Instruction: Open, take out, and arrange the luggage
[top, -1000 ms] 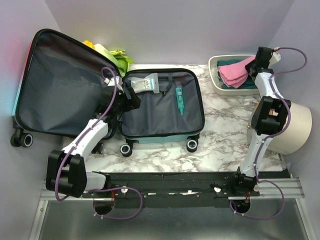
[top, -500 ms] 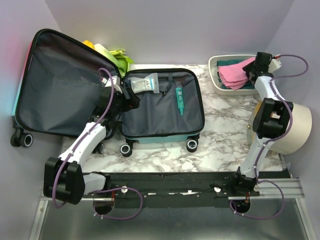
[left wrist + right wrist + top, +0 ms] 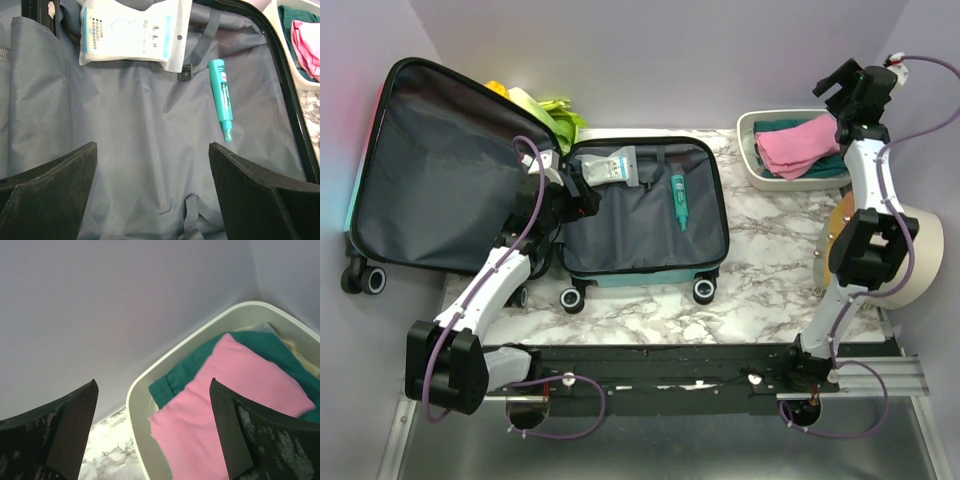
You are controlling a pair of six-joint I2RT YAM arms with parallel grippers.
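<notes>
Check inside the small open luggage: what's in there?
In the luggage, on its grey lining, lie a white packet and a teal tube, apart from each other. Anything beneath the packet or behind the lining is covered.

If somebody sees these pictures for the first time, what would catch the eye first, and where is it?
The hard-shell suitcase with dark grey fabric lining lies wide open at the left of the marble table, holding a teal tube and a white packet. At the back right, a pink folded cloth lies in a white rectangular tray.

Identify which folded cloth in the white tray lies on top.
The pink cloth; it lies over the teal-green cloth, which shows only around its edges.
</notes>
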